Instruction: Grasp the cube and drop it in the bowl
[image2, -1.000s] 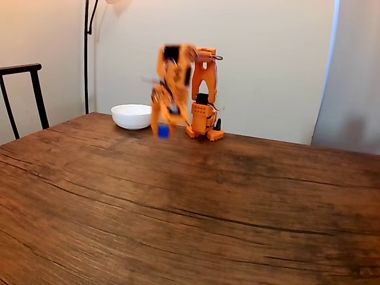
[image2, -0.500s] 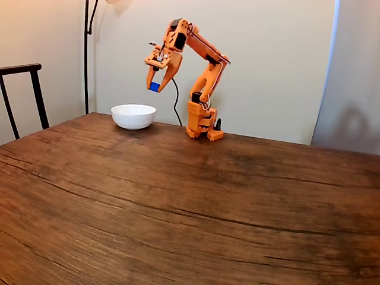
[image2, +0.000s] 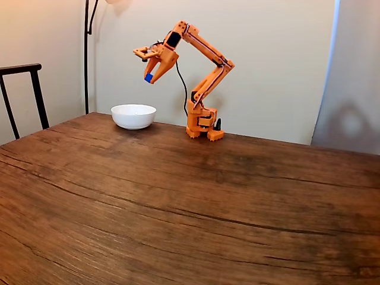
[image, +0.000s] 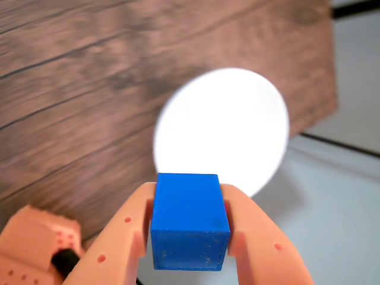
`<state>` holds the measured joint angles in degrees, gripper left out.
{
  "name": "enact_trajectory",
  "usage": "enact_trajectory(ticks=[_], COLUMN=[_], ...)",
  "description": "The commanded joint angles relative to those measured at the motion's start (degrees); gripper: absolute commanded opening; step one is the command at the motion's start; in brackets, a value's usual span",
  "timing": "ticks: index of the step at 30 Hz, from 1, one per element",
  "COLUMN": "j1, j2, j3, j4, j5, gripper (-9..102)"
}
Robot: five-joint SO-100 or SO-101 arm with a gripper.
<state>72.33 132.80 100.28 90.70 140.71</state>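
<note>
One thing in hand: the cube, bright blue, sits clamped between the two orange fingers of the gripper; in the wrist view both side faces of the cube touch the fingers.
Gripper state: closed on the cube, squeezing it from left and right; the cube's front and top faces stay bare.
Table: the dark wooden table is bare across its whole near stretch in the fixed view.
Bowl: the white bowl rests on the table's far left part, just beside the arm's base.
Cube, seen from afar: the cube hangs high in the air in the gripper, above the bowl's right rim.
What has changed: a second ago the cube was low, near the tabletop beside the base; half a second ago it was lifted but right of the bowl; now the arm has stretched further left and tipped the gripper outward.
View from the wrist: the bowl lies directly beyond the cube, its white opening filling the middle of the picture.
Meaning for the task: grasp and lift look done; the carry is nearly finished.
Next call: a touch more reach toward the bowl's middle, then opening the fingers.
Risk: released this high near the rim, the cube may bounce out.
</note>
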Motion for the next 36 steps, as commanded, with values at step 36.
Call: enact_trajectory(ticks=[36], j1=[15.3], j2=[-15.6], j3=[29.1], j4=[-45.4], j5=[-0.4], gripper=[8])
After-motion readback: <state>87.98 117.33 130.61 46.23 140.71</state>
